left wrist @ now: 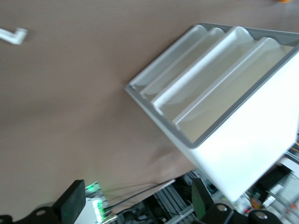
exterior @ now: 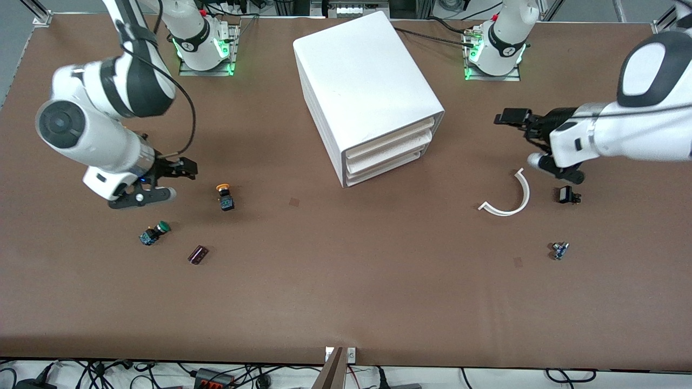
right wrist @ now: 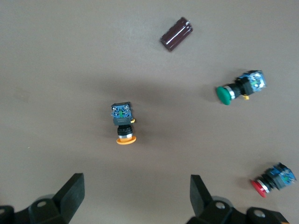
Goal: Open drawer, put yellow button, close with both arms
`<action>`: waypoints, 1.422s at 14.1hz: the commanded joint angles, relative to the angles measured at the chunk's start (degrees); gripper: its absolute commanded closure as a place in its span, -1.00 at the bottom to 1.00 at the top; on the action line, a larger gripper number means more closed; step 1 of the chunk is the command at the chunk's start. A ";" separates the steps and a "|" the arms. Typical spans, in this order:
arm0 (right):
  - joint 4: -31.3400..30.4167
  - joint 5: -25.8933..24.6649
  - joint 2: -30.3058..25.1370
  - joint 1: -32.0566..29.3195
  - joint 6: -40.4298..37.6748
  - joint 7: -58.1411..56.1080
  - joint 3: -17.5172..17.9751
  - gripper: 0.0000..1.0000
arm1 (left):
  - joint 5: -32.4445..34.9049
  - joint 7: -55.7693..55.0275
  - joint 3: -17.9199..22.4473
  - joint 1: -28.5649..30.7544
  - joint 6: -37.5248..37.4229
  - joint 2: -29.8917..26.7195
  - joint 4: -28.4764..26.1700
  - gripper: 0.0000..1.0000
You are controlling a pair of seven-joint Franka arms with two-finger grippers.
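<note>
The white cabinet [exterior: 367, 86] stands mid-table with all three drawers pushed in; the top drawer [exterior: 390, 139] is shut. The yellow button [exterior: 224, 195] lies on its side toward the right arm's end of the table. My right gripper [exterior: 174, 181] hovers open just beside it, and the right wrist view shows the yellow button [right wrist: 124, 124] ahead of the empty right gripper [right wrist: 137, 193]. My left gripper [exterior: 523, 138] hangs open and empty over the table toward the left arm's end, level with the cabinet's front. The left wrist view shows the left gripper [left wrist: 137, 203] aimed toward the cabinet [left wrist: 252, 140].
A green button [exterior: 155, 232] and a dark cylinder [exterior: 198, 254] lie nearer the camera than the yellow one. A red button [right wrist: 273, 179] shows in the right wrist view. A white curved strip [exterior: 513, 197], a black part [exterior: 566, 194] and a small blue part [exterior: 560, 250] lie near the left gripper.
</note>
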 commanded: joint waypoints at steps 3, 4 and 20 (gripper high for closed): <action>-0.23 0.76 6.22 1.94 4.66 -0.94 0.07 -1.00 | -13.61 13.64 0.05 -0.12 1.65 10.68 1.10 -1.00; -0.23 0.76 7.37 2.03 5.80 -1.82 0.07 -1.00 | -15.64 16.89 0.05 -0.29 2.88 11.65 -0.03 -1.00; -7.26 0.67 15.73 3.53 19.61 -6.47 1.21 -0.69 | -33.15 40.48 -6.36 -0.47 13.09 9.29 -20.87 -0.29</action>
